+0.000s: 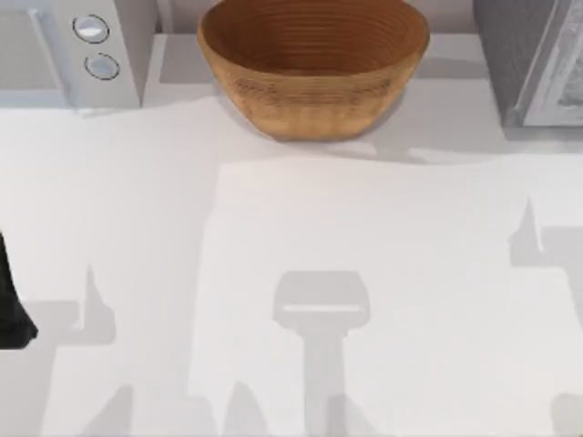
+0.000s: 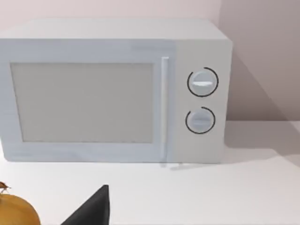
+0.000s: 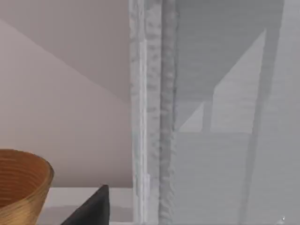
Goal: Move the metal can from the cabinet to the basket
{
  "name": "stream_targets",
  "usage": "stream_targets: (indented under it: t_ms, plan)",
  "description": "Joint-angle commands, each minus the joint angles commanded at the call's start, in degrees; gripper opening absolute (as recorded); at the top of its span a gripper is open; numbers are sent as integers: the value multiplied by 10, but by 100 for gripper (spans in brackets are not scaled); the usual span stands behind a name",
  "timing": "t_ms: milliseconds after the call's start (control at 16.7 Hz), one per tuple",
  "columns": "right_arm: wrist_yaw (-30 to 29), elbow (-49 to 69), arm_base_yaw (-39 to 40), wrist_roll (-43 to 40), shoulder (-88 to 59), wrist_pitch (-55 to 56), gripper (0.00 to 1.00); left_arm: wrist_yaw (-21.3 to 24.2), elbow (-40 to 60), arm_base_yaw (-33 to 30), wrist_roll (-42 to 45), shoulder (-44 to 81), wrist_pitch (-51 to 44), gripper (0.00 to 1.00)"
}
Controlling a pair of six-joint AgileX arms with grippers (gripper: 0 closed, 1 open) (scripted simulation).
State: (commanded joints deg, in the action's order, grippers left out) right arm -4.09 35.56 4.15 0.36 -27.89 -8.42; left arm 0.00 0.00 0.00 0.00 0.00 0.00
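Across the foreground: white table point(image 1: 383, 273), crossed by grey shadows.
Far left corner: white microwave point(image 1: 55, 45), two round knobs on its front, door shut in the left wrist view.
Far right corner: cabinet point(image 1: 510, 55), dark grey and textured, with a paler door panel at its right.
Far edge, centre: basket point(image 1: 314, 64), tan woven bowl standing upright between microwave and cabinet, well apart from both; ribbed rings inside.
Left arm point(image 1: 11, 300): dark shape at the table's left edge.
Left gripper point(image 2: 93, 211): facing the microwave's front; how wide the pincer stands, cannot tell.
Right gripper point(image 3: 93, 208): close to the cabinet's door edge, basket beside it; pincer width, cannot tell.
Yellow-brown round thing point(image 2: 16, 211): on the table before the microwave.
Metal can: whereabouts cannot be told.
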Motion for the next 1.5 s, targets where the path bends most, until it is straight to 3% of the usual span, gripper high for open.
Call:
stream_targets:
  t_ms: [420,720,900,1500]
  plan:
    - [-44,374,37,3,-284,-92,100,0,0,0,0,0,0,100]
    - [-65,574,57,5,-431,-139,100,0,0,0,0,0,0,100]
    - [-71,633,63,5,-475,-153,100,0,0,0,0,0,0,100]
    - [-60,676,50,6,-522,-144,100,0,0,0,0,0,0,100]
